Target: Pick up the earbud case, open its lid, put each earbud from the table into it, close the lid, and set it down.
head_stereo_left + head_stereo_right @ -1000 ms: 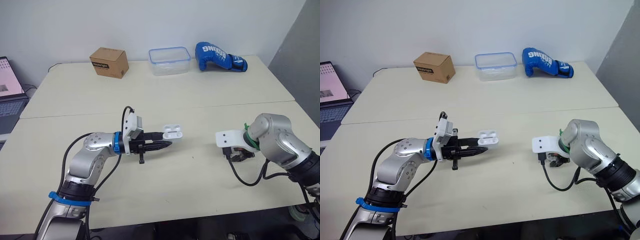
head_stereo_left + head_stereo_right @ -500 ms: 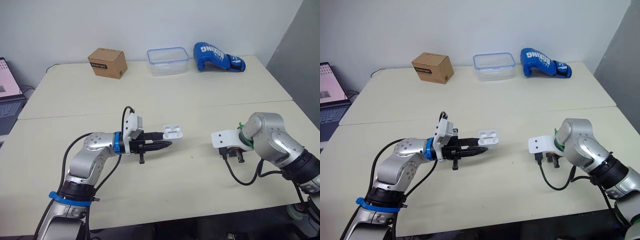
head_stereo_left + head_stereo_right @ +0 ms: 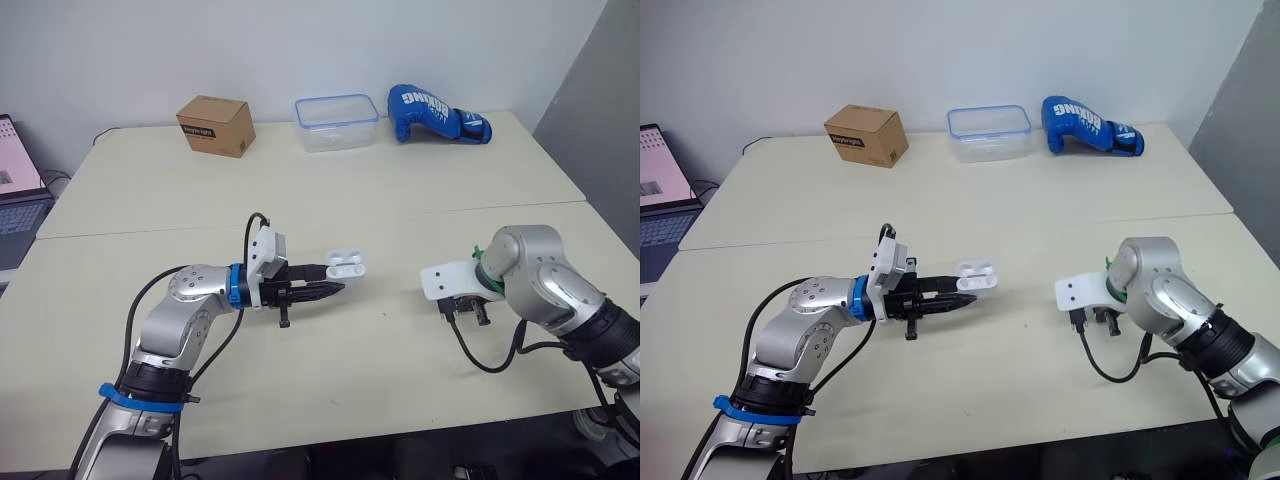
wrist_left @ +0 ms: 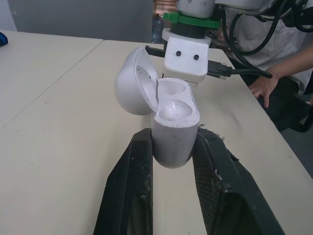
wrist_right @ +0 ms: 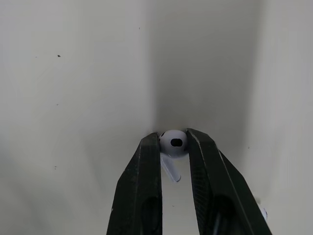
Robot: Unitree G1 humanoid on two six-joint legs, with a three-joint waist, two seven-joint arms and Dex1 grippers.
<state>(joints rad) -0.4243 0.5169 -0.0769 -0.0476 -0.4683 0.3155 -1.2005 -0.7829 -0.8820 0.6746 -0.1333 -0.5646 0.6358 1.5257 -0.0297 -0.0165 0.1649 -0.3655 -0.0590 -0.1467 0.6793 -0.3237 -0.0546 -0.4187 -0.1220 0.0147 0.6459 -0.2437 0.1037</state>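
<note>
White open earbud case [image 4: 173, 125] gripped by left fingers [image 4: 132, 186], earbud [image 5: 173, 143] by right fingers [image 5: 146, 181], cardboard box [image 3: 216, 125] far behind

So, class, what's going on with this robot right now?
The robot's left hand grips the white earbud case, with its lid swung open and both wells looking empty. Off to the robot's right, the right hand pinches one earbud between its fingers, close over the table. No earbud is in the case yet.
</note>
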